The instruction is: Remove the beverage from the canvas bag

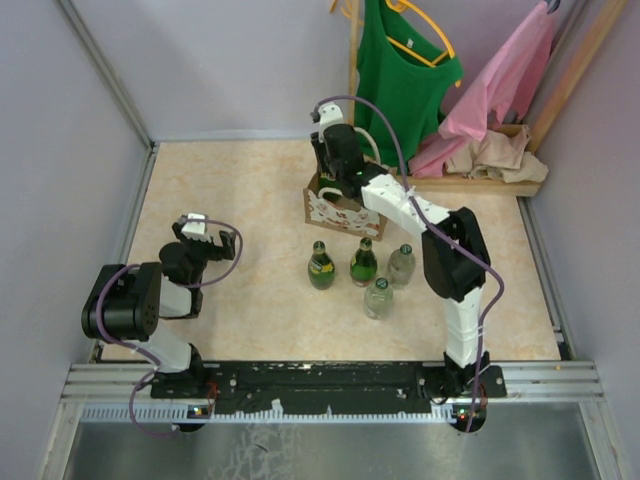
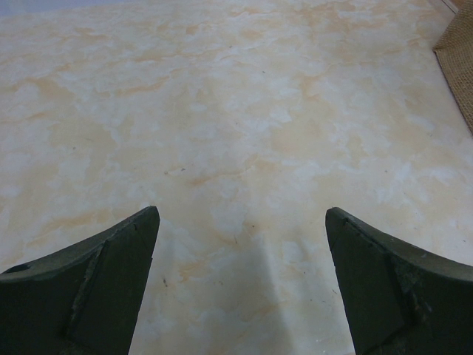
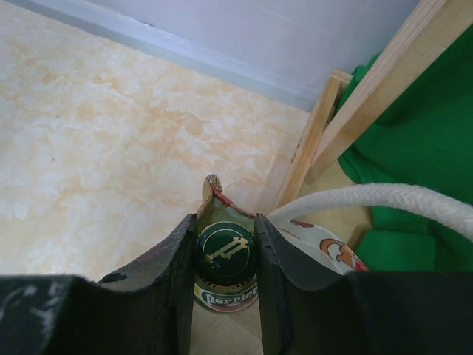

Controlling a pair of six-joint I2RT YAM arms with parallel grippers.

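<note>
The canvas bag (image 1: 335, 212) stands at the back middle of the table, patterned front towards me, next to the wooden clothes rack. My right gripper (image 1: 338, 168) reaches down into its open top. In the right wrist view the gripper (image 3: 225, 255) is shut on the dark green cap of a green Perrier bottle (image 3: 226, 251) that stands inside the bag, with the bag's rim (image 3: 213, 186) just behind and a white rope handle (image 3: 369, 196) to the right. My left gripper (image 1: 200, 230) is open and empty over bare table at the left (image 2: 242, 222).
Several bottles stand in front of the bag: two green (image 1: 321, 266) (image 1: 363, 263) and two clear (image 1: 401, 265) (image 1: 378, 297). The rack's wooden base (image 1: 480, 182) holds crumpled cloth; a green top (image 1: 405, 80) and a pink garment (image 1: 500, 85) hang above. A tan woven edge (image 2: 460, 66) shows at far right.
</note>
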